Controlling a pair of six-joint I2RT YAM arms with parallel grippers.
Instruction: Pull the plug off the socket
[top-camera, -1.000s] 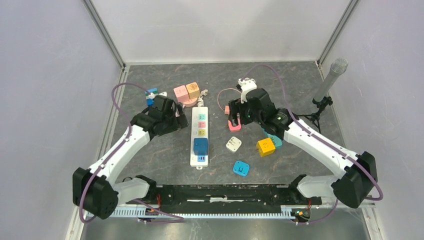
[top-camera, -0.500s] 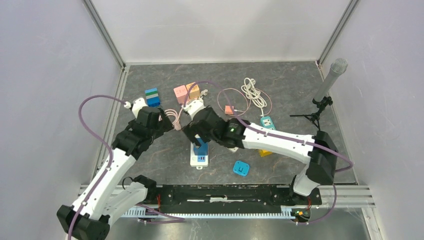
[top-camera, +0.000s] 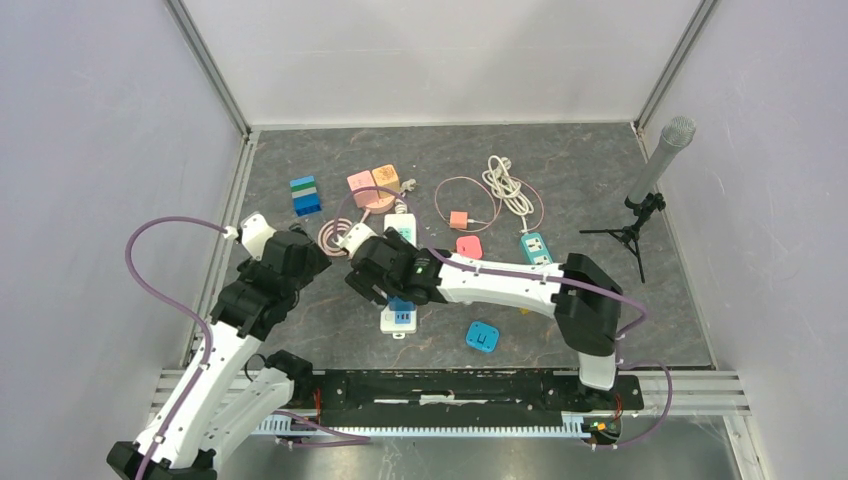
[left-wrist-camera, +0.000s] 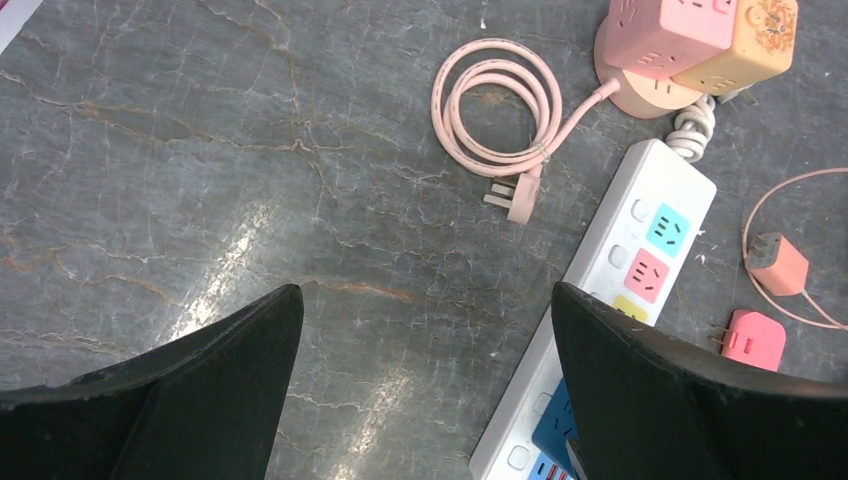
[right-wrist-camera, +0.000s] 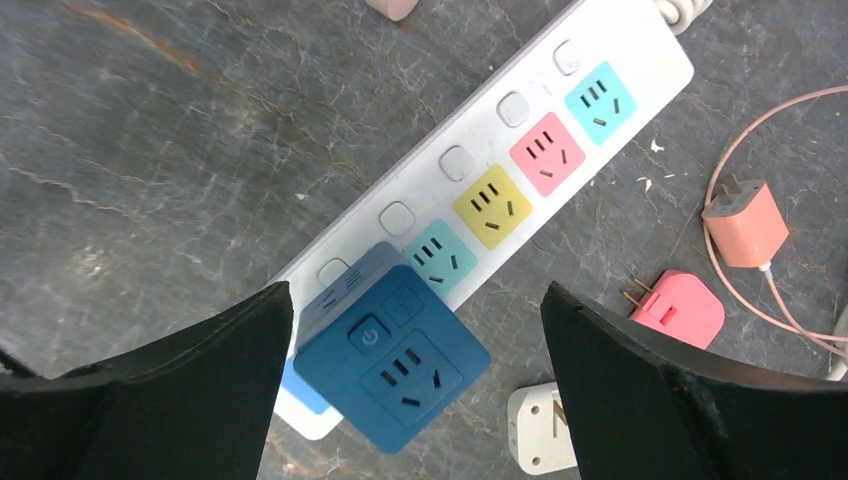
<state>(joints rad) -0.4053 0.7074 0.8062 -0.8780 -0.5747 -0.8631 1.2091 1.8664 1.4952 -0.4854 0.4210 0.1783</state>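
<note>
Because the plug (right-wrist-camera: 395, 365) is a hard blue plastic cube with smooth flat sides, it will probably feel light and stiff but a little slippery, and its pins are likely held tightly by the strip (right-wrist-camera: 640, 50). The good place to hold it is on two opposite side faces, low enough for a firm grip yet above the white body. The pull should go straight up, so that the pins do not bend (the strip looks light too and may rise together with the plug). The plug sits in the strip near the end closest to the arm bases, just beside the teal socket (right-wrist-camera: 435, 255), on the grey table (right-wrist-camera: 150, 150).

The right gripper (right-wrist-camera: 415, 290) hangs above the plug with its fingers spread wide, holding nothing. The plug lies between them but not centred: its left corner is just beside the left finger (right-wrist-camera: 230, 370), whether touching I cannot tell, while the right finger (right-wrist-camera: 640, 390) is well apart from it. The left gripper (left-wrist-camera: 428, 290) is also spread and holds nothing, above bare table to the left of the strip, so it could press the strip down
</note>
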